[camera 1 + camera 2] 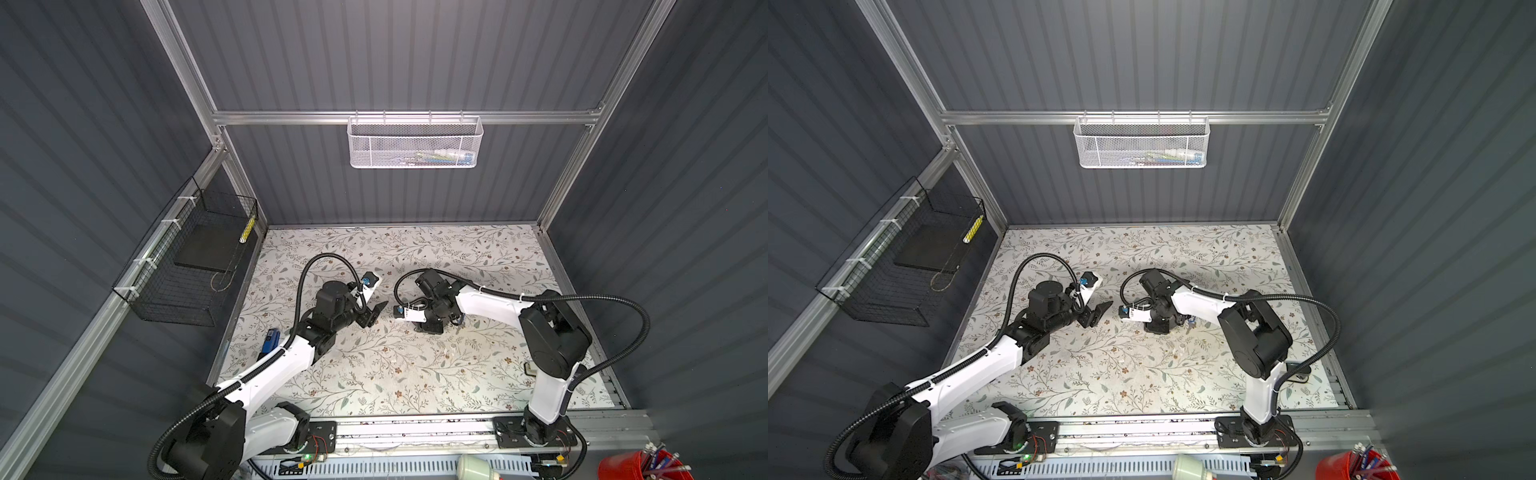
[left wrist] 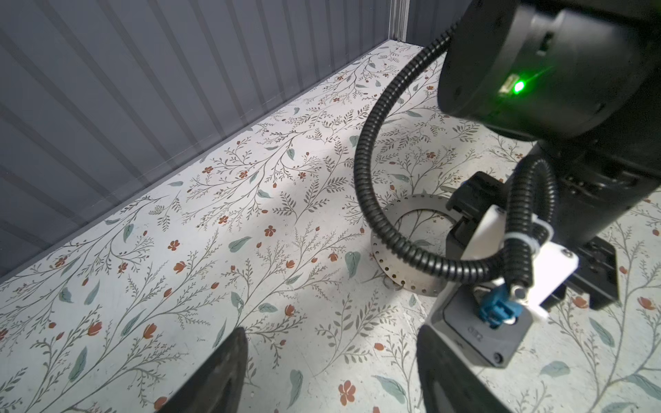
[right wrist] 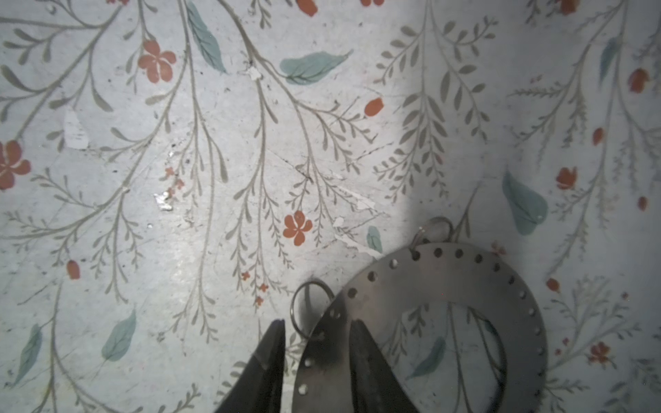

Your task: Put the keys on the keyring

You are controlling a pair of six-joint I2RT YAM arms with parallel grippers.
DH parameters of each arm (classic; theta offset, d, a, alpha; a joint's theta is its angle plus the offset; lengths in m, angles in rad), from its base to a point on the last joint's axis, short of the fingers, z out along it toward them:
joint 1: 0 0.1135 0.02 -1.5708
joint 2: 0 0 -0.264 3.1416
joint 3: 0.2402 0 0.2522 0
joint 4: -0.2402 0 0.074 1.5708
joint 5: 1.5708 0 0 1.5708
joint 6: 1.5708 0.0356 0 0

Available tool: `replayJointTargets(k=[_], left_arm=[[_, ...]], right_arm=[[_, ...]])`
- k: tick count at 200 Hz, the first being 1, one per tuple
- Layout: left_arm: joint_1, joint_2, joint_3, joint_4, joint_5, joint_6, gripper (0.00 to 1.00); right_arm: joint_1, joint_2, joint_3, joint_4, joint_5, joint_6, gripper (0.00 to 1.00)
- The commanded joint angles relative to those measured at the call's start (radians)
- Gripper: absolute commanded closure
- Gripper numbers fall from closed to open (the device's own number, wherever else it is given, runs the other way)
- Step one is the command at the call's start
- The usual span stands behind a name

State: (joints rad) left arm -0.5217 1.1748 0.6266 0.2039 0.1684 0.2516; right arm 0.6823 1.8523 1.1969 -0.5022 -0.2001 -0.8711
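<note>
ROBOT ARMS AT THE KEYRING: Two arms work over a floral-patterned counter (image 1: pixel 374 374). The wide, flat grey metal keyring with holes round its band (image 3: pixel 429 279) lies flat on it, right of centre, directly under the right gripper (image 3: pixel 318 323). That gripper's jaws stand apart astride the band's outer edge, with a small wire loop (image 3: pixel 293 309) threaded through one hole showing between them; nothing appears pinched. The left gripper (image 2: pixel 332 336) hangs nearby, wide open and empty. A silvery sliver with a touch of blue (image 2: pixel 451 187) just beyond the keyring may be the tagged key; the black fob cannot be made out with certainty. The step in hand looks like settling the ring before a key is fetched. To do it well, the right arm should rise straight, so its fingers neither drag the thin band nor snag the loop, leaving a hole turned toward the free arm. The counter's print is scuffed and chipped. It sits in a booth of grey ribbed walls and aluminium framing, with a white mesh basket (image 1: pixel 395 149) on the rear rail, a black wire basket (image 1: pixel 174 307) on the side wall and a blue rectangular block (image 1: pixel 272 338) at the counter's edge.
</note>
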Motion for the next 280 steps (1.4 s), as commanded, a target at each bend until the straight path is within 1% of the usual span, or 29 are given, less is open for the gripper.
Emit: replayJointTargets(k=[1,36,52,89,125,167,223,280], left_arm=[[0.005,-0.007,0.005,0.003,0.004,0.018,0.27],[0.005,-0.017,0.005,0.002,0.01,0.024,0.27],[0.005,-0.022,0.004,0.003,0.009,0.027,0.27],[0.006,-0.041,-0.006,0.015,0.009,0.029,0.28],[0.006,-0.042,-0.008,0.019,0.011,0.029,0.28],[0.005,-0.04,-0.008,0.019,0.015,0.029,0.28],[0.006,-0.037,-0.005,0.012,0.018,0.033,0.29],[0.005,-0.036,-0.002,0.008,0.012,0.035,0.29]], right_arm=[[-0.007,-0.02,-0.009,-0.032,0.024,-0.039,0.67],[-0.006,-0.04,-0.042,-0.006,0.036,-0.086,0.68],[-0.006,-0.075,-0.094,0.051,0.036,-0.128,0.69],[-0.008,-0.151,-0.242,0.26,0.032,-0.248,0.69],[-0.006,-0.153,-0.267,0.343,0.002,-0.295,0.7],[-0.002,-0.135,-0.264,0.364,0.008,-0.315,0.72],[-0.001,-0.129,-0.265,0.328,-0.02,-0.341,0.73],[-0.002,-0.106,-0.258,0.307,-0.019,-0.35,0.74]])
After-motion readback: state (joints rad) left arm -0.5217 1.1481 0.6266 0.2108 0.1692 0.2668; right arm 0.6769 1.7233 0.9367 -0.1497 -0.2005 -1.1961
